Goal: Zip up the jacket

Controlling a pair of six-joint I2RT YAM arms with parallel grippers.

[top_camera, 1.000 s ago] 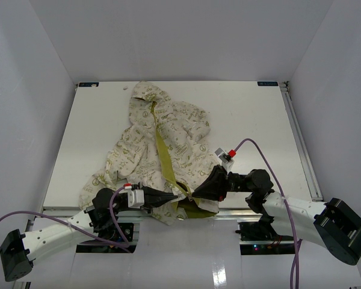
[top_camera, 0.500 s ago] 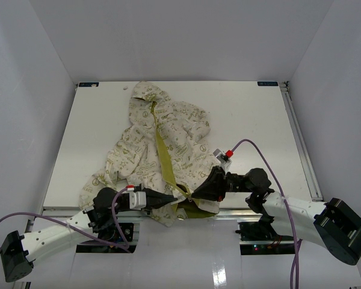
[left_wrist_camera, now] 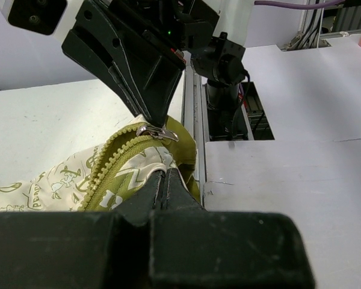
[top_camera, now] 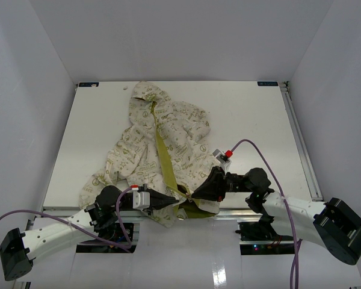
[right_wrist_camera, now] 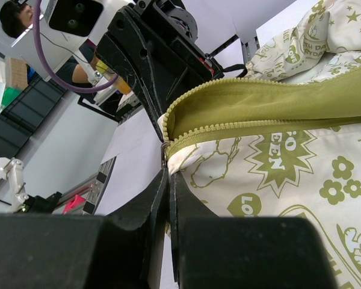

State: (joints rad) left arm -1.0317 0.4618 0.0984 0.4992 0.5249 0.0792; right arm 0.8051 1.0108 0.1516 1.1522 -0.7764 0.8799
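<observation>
The cream jacket [top_camera: 162, 138] with olive-green prints lies open on the table, hood at the far end and hem at the near edge. Its olive zipper tape [top_camera: 163, 158] runs down the middle. My left gripper [top_camera: 176, 201] is shut on the bottom hem of the jacket [left_wrist_camera: 141, 159], right beside the zipper teeth [left_wrist_camera: 108, 165]. My right gripper [top_camera: 196, 195] is shut on the fabric edge beside the silver zipper pull [left_wrist_camera: 157, 132] at the bottom of the zipper; in the right wrist view the fabric edge runs down into the closed jaws. The two grippers nearly touch, tip to tip.
The table's metal front rail [top_camera: 240, 211] runs just under both grippers. White enclosure walls surround the table. A purple cable [top_camera: 259, 150] loops above the right arm. A dark gap [left_wrist_camera: 228, 114] beyond the table edge shows in the left wrist view.
My left gripper has shifted slightly right and toward the near edge, keeping hold of the hem. My right gripper has barely moved.
</observation>
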